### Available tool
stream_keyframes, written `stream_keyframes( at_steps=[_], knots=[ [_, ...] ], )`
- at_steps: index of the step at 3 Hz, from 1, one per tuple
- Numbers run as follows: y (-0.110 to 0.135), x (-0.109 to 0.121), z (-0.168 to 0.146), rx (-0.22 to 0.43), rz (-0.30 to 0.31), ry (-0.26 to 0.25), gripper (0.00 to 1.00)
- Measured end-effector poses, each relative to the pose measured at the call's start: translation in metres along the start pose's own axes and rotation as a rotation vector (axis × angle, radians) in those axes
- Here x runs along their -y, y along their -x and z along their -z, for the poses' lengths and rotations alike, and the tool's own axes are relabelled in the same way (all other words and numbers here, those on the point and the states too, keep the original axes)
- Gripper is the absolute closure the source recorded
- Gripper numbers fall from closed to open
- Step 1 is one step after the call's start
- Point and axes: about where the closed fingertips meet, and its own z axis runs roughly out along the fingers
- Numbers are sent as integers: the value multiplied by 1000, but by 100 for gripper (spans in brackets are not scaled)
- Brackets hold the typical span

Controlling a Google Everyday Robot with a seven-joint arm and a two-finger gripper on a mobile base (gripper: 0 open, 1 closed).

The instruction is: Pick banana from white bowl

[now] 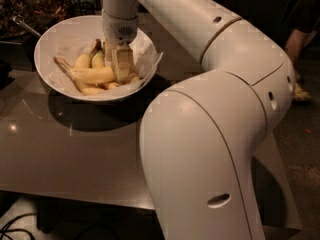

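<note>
The tool [122, 73] hangs inside the white bowl [50, 36] near the worktop's [75, 149] far left corner, at the right end of the banana [92, 75] lying there. Whether it grips, I cannot tell.

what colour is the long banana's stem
Brownish, on a yellow banana; camera view. The gripper is down in the white bowl.

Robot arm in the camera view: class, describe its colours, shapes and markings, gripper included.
The arm is glossy white, built of thick rounded shells joined at thin dark seams, with small dark oval recesses along it. No cables show on it. Its wrist narrows to a cylinder with a grey speckled round patch. The gripper, cream-tan, sits inside the white bowl by the banana.
</note>
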Motion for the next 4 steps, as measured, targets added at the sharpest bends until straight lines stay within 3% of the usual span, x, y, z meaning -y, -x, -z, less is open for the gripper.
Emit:
stream_keyframes(
  at_steps=[2,3,4],
  knots=[
    [0,0,0,0,0,0,81],
    [3,6,-2,4,2,-25,100],
    [9,0,13,24,8,-52,100]
  ],
)
